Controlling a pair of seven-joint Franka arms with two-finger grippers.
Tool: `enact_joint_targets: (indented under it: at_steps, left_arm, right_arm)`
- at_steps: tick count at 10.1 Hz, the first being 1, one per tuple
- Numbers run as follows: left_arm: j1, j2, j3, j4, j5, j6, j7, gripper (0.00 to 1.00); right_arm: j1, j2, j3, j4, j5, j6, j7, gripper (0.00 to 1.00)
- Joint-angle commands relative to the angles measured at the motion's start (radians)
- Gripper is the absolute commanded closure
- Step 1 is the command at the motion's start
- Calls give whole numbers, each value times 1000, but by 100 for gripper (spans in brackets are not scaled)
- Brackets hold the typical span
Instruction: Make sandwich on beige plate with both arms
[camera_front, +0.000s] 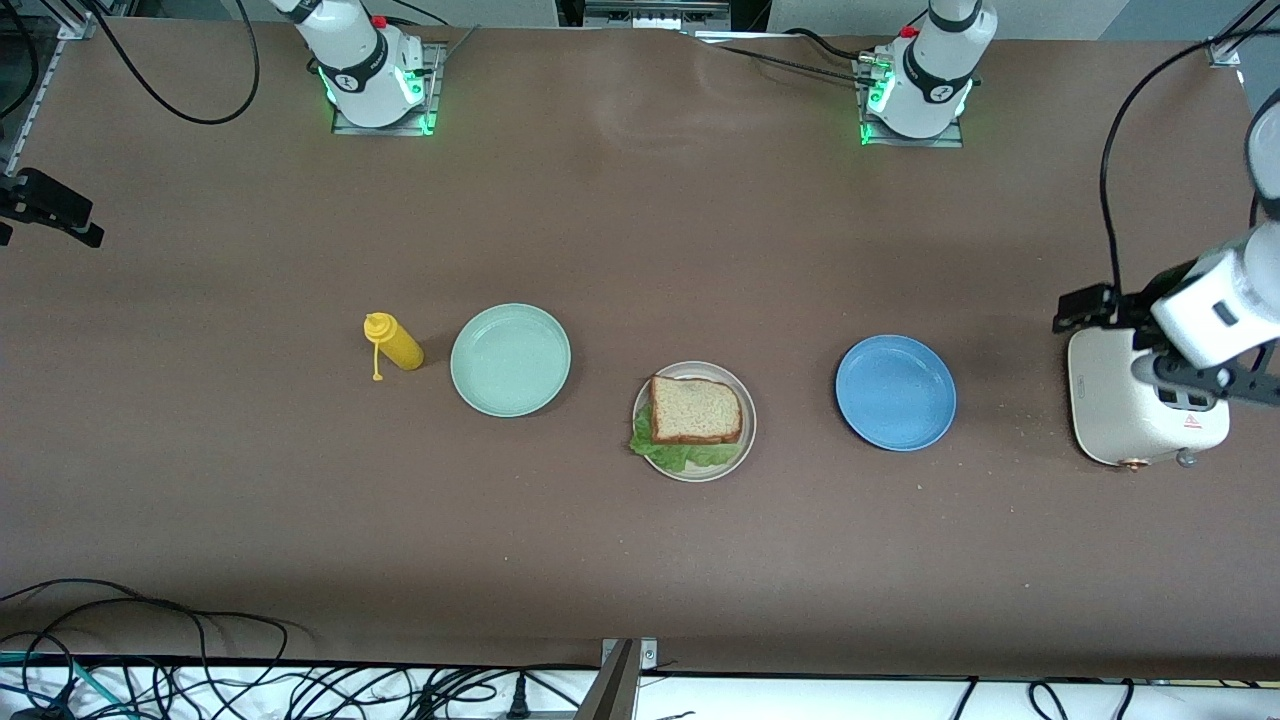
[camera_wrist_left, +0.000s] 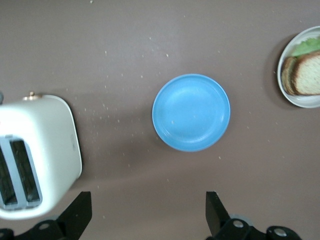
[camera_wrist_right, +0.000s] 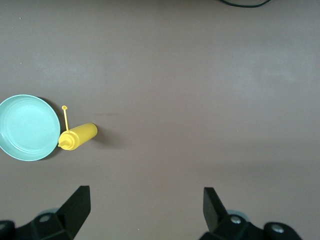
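Judging by the stacked sandwich (camera_front: 695, 420) on the beige plate (camera_front: 742, 447), assembly appears done — both left gripper (camera_wrist_left: 145, 215) and right gripper (camera_wrist_right: 145, 212) are held wide open, empty.

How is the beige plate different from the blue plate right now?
The beige plate carries the sandwich, with lettuce poking out under the bread; the blue plate holds nothing. The beige plate is pale cream, the blue plate bright blue. The blue plate lies toward the left arm's end, beside the toaster. Both are round, shallow and flat on the table.
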Motion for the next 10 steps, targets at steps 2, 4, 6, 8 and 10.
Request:
enact_joint_targets:
  at_steps: [2, 4, 6, 8, 10]
  left_arm:
    - [12, -140, -36, -102, 39, -99, -49, 0]
    - [7, -166, -41, -100, 39, -122, -51, 0]
    - [2, -189, -43, -99, 39, -130, -51, 0]
    - [7, -204, -41, -80, 38, -133, -53, 0]
    - [7, -204, -44, -76, 88, -145, -46, 0]
  right_arm:
    - [4, 7, -3, 23, 6, -7, -8, 0]
    - [4, 7, -3, 23, 1, -9, -6, 0]
    - [5, 7, -1, 23, -5, -11, -6, 0]
    - [4, 7, -1, 23, -3, -15, -8, 0]
    - [4, 5, -3, 23, -3, -17, -8, 0]
